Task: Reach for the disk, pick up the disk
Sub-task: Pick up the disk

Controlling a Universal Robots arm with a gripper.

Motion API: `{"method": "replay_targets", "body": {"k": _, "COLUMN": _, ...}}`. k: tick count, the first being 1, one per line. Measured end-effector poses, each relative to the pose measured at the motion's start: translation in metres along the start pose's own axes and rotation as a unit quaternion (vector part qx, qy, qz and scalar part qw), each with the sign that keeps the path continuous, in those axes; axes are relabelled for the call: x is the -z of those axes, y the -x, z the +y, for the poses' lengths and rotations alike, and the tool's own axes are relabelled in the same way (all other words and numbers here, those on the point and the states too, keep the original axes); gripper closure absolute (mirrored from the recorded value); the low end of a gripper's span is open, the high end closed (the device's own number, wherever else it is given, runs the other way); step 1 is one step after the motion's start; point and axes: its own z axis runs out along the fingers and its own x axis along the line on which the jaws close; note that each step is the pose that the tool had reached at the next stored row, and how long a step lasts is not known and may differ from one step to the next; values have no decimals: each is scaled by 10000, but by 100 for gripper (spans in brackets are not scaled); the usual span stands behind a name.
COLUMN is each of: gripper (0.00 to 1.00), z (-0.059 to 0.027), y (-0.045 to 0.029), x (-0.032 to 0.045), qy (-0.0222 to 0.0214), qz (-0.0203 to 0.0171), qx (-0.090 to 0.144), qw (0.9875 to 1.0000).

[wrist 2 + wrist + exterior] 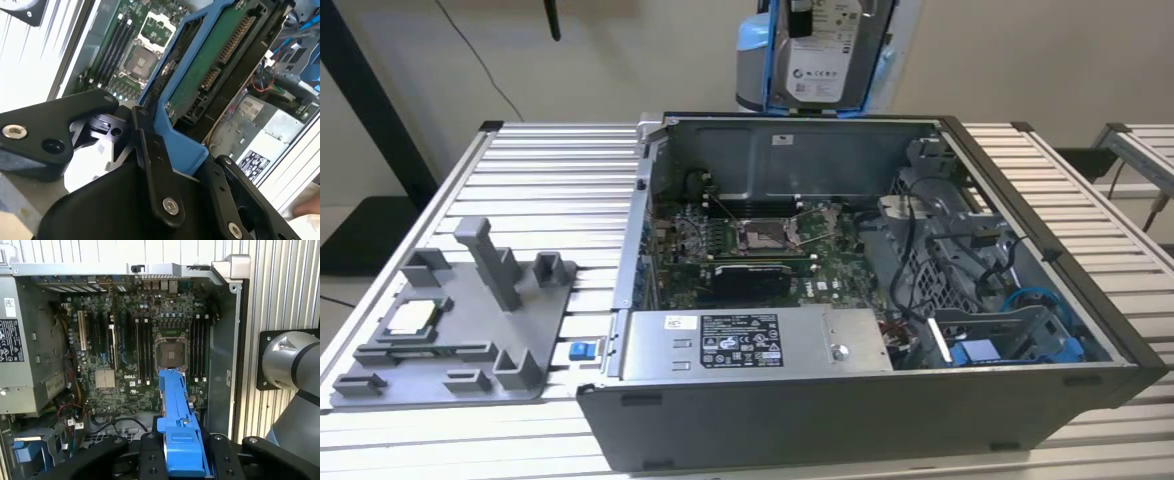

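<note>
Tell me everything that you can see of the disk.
The disk is a flat silver-grey drive with a white label, framed by a bright blue plastic bracket. In the second wrist view its other face is a green circuit board with connectors. It hangs upright above the far side of the open case, clear of it. The gripper holds it, black fingers clamped on the bracket.

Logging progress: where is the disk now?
The blue-framed silver disk is clamped in the black end effector, high above the back wall of the open computer case, exterior view.
</note>
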Motion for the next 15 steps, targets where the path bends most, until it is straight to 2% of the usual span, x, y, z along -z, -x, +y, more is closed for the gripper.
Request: {"method": "replay_targets", "body": {"k": 15, "gripper": 100, "z": -528, "y": 25, "x": -82, "qy": 6, "qz": 1, "qx": -1, "qw": 10000}}
